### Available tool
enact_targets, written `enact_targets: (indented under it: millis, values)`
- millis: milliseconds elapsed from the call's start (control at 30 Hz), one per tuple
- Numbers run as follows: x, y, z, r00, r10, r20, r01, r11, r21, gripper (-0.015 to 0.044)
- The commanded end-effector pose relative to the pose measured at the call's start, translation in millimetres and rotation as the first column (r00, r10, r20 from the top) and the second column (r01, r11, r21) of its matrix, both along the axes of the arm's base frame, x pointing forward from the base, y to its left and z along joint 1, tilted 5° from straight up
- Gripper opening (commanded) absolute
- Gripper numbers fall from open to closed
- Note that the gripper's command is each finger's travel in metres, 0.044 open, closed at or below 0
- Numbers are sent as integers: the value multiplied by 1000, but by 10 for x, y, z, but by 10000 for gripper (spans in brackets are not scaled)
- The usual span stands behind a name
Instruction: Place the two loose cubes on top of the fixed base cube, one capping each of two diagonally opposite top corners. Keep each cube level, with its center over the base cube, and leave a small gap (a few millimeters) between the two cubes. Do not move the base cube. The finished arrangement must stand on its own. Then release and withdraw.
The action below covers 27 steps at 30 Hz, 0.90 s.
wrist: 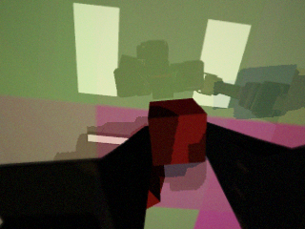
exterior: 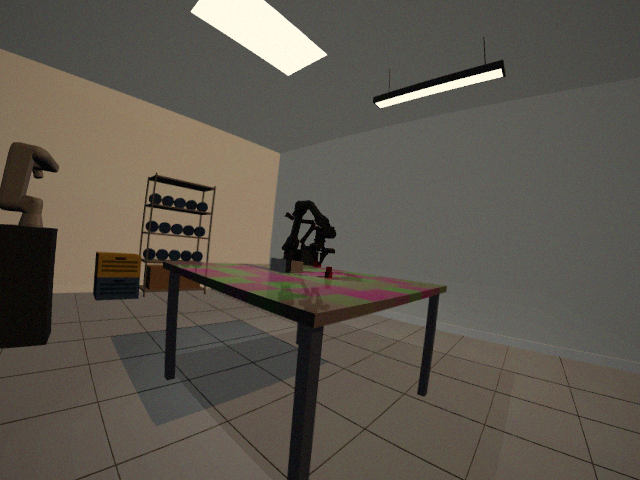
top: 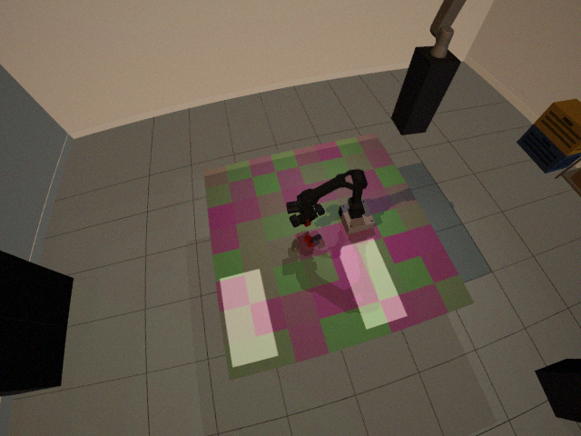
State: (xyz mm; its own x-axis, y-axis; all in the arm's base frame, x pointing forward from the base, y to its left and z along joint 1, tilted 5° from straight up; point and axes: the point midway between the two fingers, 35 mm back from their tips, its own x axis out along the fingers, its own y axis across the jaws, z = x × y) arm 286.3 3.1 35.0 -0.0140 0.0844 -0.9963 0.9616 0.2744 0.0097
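Note:
My gripper is shut on a red loose cube. The cube sits between the fingertips, looks about level in the wrist view, and is held above the table. A small red stack stands on the table, apart from the held cube. It looks like one cube on top of the base cube, but the two are hard to tell apart at this size. In the wrist view a red part of it shows below the held cube, mostly hidden by the left finger.
The patchwork table top carries the arm's pale base block, right of the stack in the top view. Two bright light patches and the arm's shadows lie across the table.

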Motion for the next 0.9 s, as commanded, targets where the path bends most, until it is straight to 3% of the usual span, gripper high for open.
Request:
enact_targets:
  millis: [0,433,867]
  values:
    - [11,-18,167,1000,3,11,-3,1000,-3,105]
    - [-34,-35,466,1000,5,11,-5,1000,-3,105]
    - [-14,353,457,985,169,25,-169,986,-2,105]
